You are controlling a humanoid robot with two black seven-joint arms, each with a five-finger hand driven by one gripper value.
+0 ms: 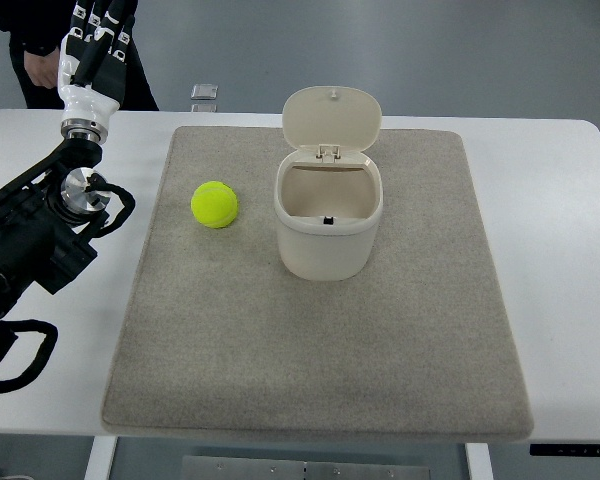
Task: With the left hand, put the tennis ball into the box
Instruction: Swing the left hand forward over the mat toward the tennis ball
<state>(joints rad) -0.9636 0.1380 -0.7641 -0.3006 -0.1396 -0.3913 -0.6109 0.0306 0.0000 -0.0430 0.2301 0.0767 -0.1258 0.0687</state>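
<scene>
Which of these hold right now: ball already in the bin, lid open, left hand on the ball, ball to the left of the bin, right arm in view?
1. The tennis ball is inside the bin. False: it lies on the grey mat, apart from the bin.
2. The bin's lid is open. True.
3. The left hand grips the ball. False: it is at the far left edge of the table, off the mat, holding nothing.
4. The ball is to the picture's left of the bin. True.
5. The right arm is in view. False: no arm shows at the right edge.
</scene>
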